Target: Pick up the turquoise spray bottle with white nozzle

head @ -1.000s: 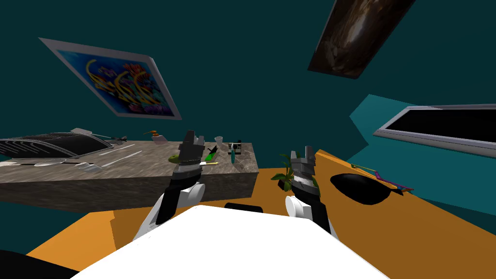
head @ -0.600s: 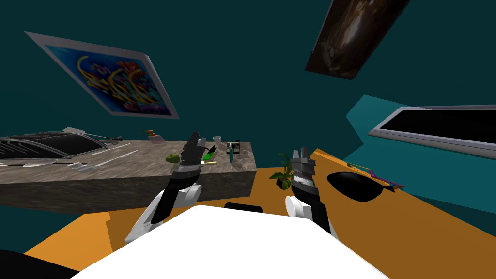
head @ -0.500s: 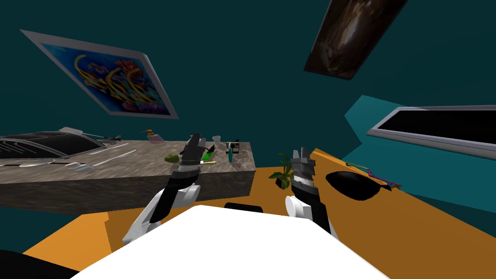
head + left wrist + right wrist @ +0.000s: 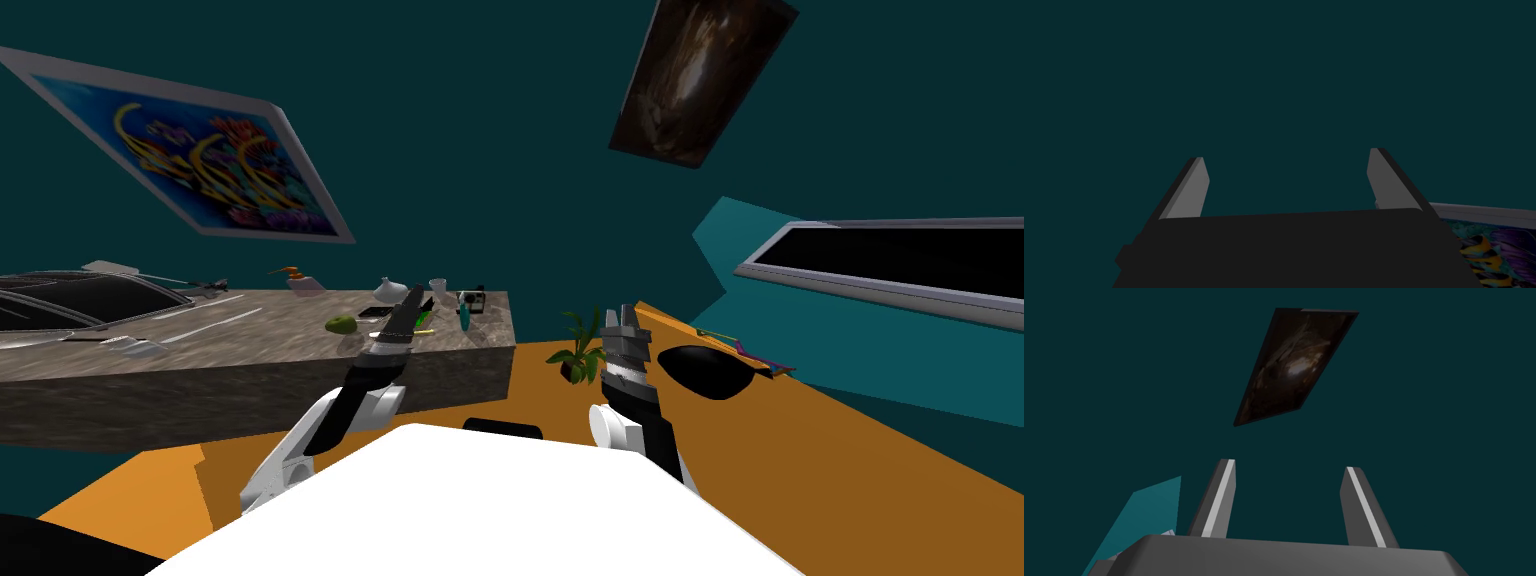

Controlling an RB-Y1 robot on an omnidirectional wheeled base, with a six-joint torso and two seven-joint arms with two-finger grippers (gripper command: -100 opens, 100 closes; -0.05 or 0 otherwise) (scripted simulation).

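The turquoise spray bottle (image 4: 464,316) stands small near the right end of a grey stone counter (image 4: 250,335) in the head view. My left gripper (image 4: 412,306) is raised over the counter's front part, a little left of the bottle and apart from it. Its fingers (image 4: 1191,187) stand open with nothing between them. My right gripper (image 4: 619,322) is held up to the right of the counter, above the orange floor, and its fingers (image 4: 1221,498) are open and empty.
On the counter lie a green lump (image 4: 342,324), a white vase (image 4: 390,291), a pump bottle (image 4: 300,281), a small cup (image 4: 438,287), a boxy device (image 4: 471,299) and a dark sink (image 4: 90,296) at the left. A potted plant (image 4: 577,350) and a black bowl-shaped thing (image 4: 705,371) sit on the orange floor (image 4: 850,460).
My view has swung so the counter and pictures slid left. My left arm has stretched forward and lowered toward the counter. The right arm holds its pose.
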